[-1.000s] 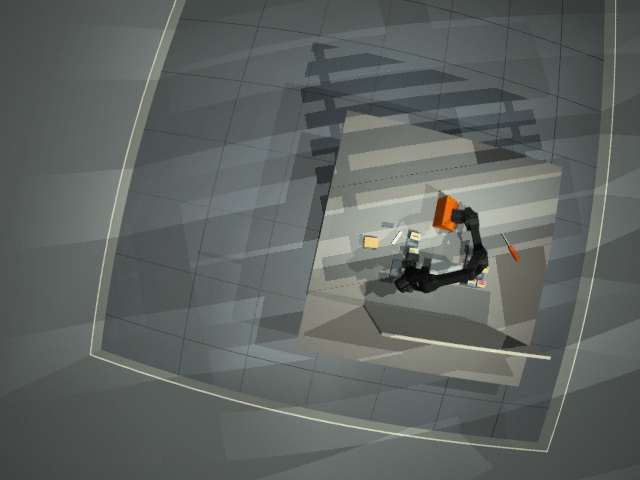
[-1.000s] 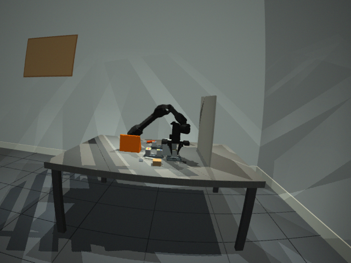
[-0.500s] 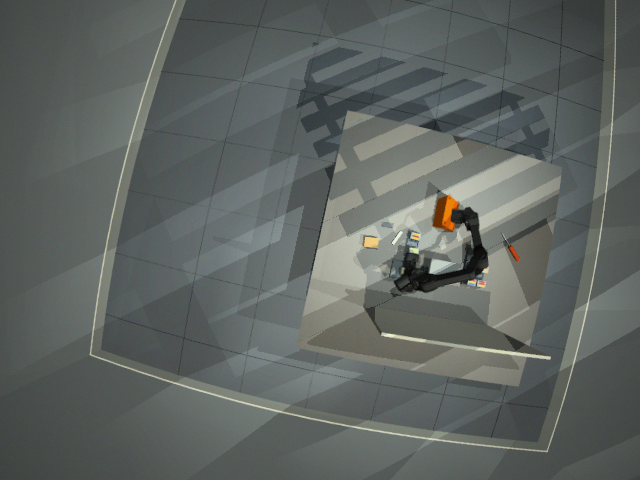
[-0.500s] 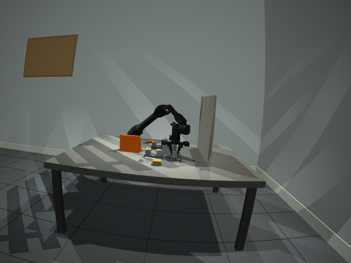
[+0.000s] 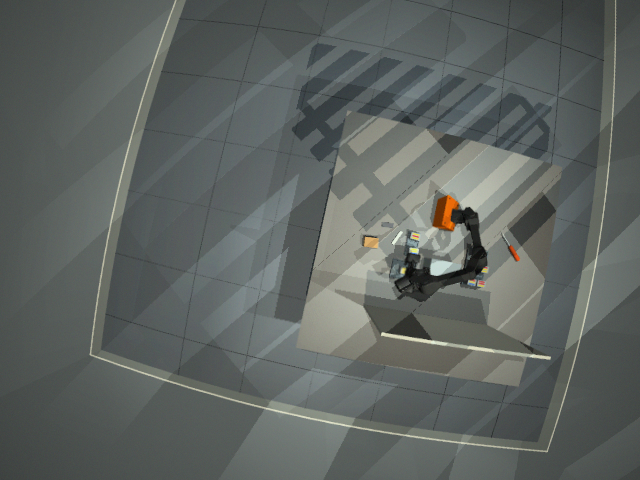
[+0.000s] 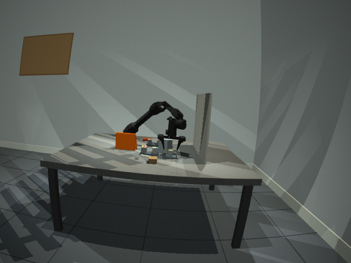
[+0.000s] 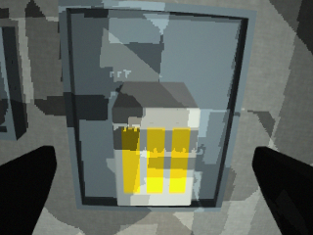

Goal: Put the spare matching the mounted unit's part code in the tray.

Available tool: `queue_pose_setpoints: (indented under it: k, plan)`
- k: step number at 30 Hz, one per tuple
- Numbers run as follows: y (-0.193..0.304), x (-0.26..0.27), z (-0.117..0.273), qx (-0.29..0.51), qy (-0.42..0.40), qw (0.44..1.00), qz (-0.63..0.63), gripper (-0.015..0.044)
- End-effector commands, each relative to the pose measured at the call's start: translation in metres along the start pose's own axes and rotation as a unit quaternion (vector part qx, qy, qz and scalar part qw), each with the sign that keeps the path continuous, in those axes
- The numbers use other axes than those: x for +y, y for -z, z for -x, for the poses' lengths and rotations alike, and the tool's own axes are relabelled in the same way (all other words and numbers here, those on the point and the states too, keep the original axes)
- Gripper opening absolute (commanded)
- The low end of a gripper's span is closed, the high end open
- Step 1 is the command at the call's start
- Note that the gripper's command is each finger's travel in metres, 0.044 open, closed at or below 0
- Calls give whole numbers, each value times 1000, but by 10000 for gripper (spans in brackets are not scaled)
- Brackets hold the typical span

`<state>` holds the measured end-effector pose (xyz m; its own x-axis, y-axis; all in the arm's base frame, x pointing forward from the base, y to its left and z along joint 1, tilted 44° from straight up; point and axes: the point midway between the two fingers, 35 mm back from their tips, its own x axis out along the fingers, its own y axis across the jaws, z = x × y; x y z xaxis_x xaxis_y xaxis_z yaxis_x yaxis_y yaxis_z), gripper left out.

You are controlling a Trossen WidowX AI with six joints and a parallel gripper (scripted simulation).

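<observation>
Sits inside the tray (image 7: 243,92), the spare (image 7: 156,157): a pale block with three yellow bars on its near face, down toward the tray's near rim and roughly midway between its side walls, with bare tray floor beyond it. Lies straight under the gripper (image 7: 156,211) in the wrist view, centred between two dark fingers spread wide, one at each lower corner, neither touching the block and nothing pinched between them. Shows open floor on both sides of the spare, between it and each finger. Runs away from the camera, the tray's long axis, across the line joining the fingertips; cannot tell the spare's own long axis from this foreshortened view. From the exterior view, hangs wrist-down over the cluster of parts near the middle of the table (image 6: 85,165), fingertips splayed just above it, close to the upright board (image 6: 202,124) and apart from the orange box (image 6: 126,141). By the look of it, placed and released; whether the code matches cannot be read here. Next move judged a straight lift, since the spare lies directly below and between the fingers, so any sideways drift on the way up risks clipping it or the tray's near rim.
</observation>
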<state>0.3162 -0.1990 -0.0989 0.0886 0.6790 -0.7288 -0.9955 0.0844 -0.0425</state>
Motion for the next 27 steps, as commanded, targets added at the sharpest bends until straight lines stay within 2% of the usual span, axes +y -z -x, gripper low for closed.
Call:
queue_pose_setpoints:
  k: [1, 3, 5, 27]
  plan:
    - [3, 0, 52, 7, 7, 1000, 1, 440]
    - [1, 3, 76, 6, 7, 1000, 0, 440]
    - [0, 4, 85, 6, 7, 1000, 0, 440]
    - [3, 3, 83, 12, 18, 1000, -2, 440]
